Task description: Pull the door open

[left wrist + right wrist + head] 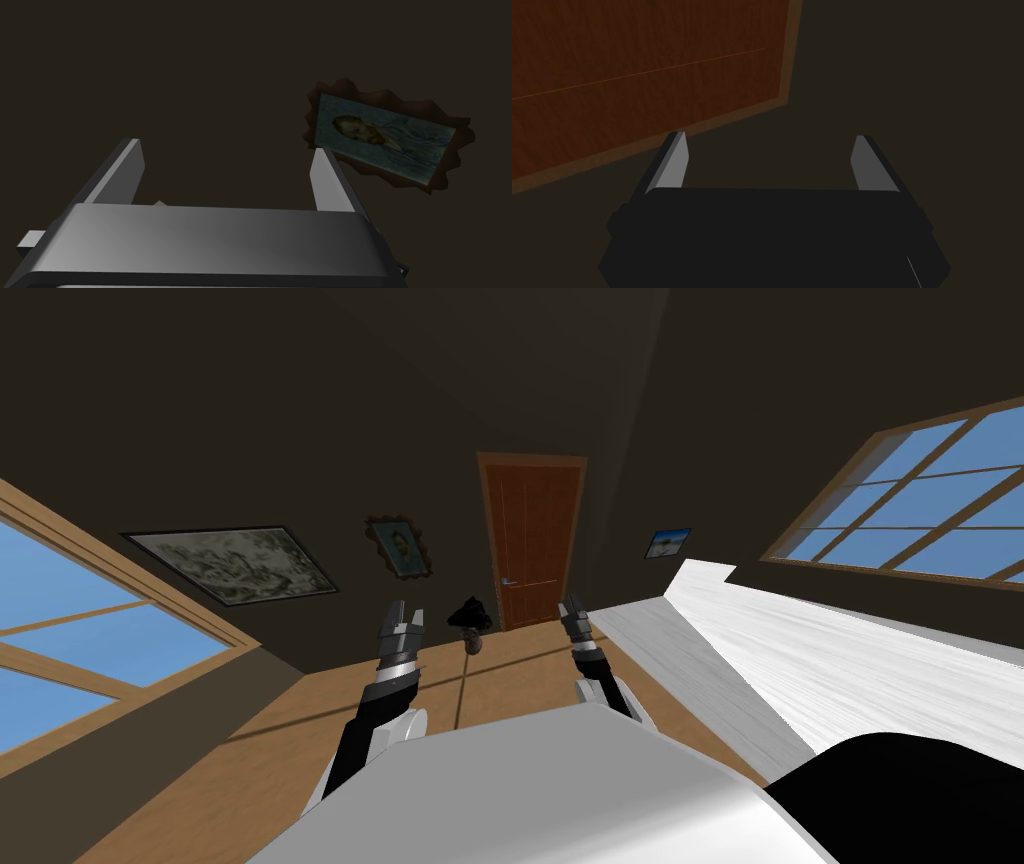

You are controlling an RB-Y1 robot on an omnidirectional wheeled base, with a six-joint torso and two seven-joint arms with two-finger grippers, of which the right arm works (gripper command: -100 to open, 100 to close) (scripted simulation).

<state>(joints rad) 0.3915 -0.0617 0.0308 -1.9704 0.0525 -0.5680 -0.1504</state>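
The brown door [532, 543] stands shut in the far wall, well apart from us and straight ahead. Its small pale handle [510, 582] lies level near the door's left edge. Our right gripper [572, 613] points toward the door's right side, fingers spread and empty. Our left gripper [403, 614] hangs open, well left of the door. We judge that we must close in first.

Brown wooden door [533, 543] — shut, far wall; lever handle [509, 582].
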